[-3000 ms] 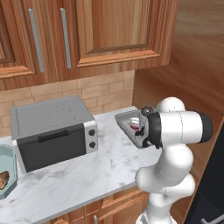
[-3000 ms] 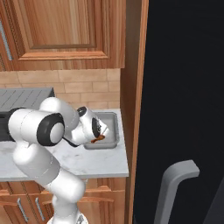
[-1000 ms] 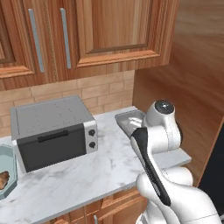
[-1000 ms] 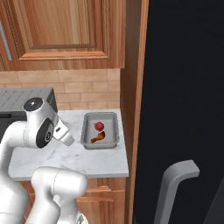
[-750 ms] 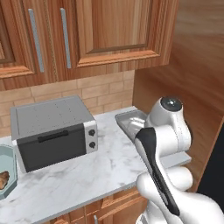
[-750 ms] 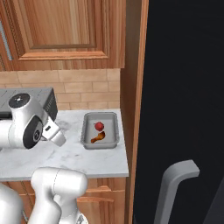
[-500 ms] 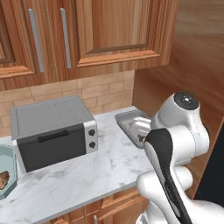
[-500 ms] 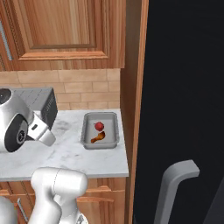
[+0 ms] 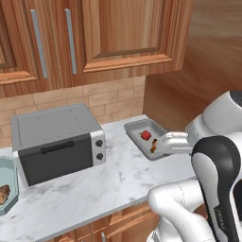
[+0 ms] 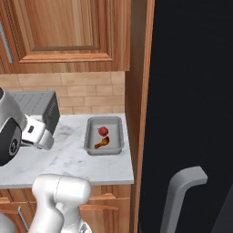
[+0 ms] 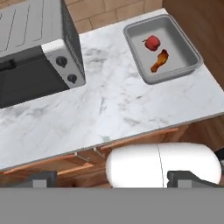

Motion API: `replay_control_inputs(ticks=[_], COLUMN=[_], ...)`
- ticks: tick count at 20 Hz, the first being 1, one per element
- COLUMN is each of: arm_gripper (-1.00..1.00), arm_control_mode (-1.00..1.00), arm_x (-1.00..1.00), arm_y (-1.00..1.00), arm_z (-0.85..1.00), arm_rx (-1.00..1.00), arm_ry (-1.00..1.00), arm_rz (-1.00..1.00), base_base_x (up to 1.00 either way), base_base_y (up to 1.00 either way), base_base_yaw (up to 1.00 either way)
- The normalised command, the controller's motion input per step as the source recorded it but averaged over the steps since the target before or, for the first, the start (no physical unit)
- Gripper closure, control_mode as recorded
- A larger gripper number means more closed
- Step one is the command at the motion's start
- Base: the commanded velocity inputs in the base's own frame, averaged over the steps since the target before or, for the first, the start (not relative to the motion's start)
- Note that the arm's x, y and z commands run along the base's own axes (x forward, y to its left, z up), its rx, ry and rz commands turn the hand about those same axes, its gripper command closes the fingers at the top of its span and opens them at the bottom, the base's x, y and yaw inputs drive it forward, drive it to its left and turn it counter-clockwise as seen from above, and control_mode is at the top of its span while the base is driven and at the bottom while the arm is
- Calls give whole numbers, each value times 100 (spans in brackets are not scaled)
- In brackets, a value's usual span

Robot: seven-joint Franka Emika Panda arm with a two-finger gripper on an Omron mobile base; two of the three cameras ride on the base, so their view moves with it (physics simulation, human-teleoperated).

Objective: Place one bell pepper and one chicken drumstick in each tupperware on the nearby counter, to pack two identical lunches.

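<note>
Hand view shows our gripper (image 11: 111, 183) with jaws spread wide and empty, now pulled back above the counter's (image 11: 113, 105) front edge, having swung away from the grey tupperware (image 11: 186, 52) at the far right corner. That container already holds a bell pepper (image 11: 152, 42) and a chicken drumstick (image 11: 159, 61), so we judge one lunch packed (the teal tupperware (image 9: 10, 186) at the counter's left end shows just a drumstick (image 9: 4, 193)). We can read no writing or brand on the toaster oven (image 11: 39, 57).

Fingers (image 11: 33, 180) wide apart, empty; arm raised
</note>
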Motion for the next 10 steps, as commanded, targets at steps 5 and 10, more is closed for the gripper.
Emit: replay_control_inputs(ticks=[5, 10], arm_gripper=[-100, -100], arm_control_mode=[-100, 100], arm_x=[0, -4], arm_y=[-21, -3], arm_z=[39, 16], arm_rx=[-1, -1], arm_ry=[0, 0], arm_rz=[15, 1], base_base_x=[0, -5], base_base_y=[0, 0], base_base_yaw=[0, 0])
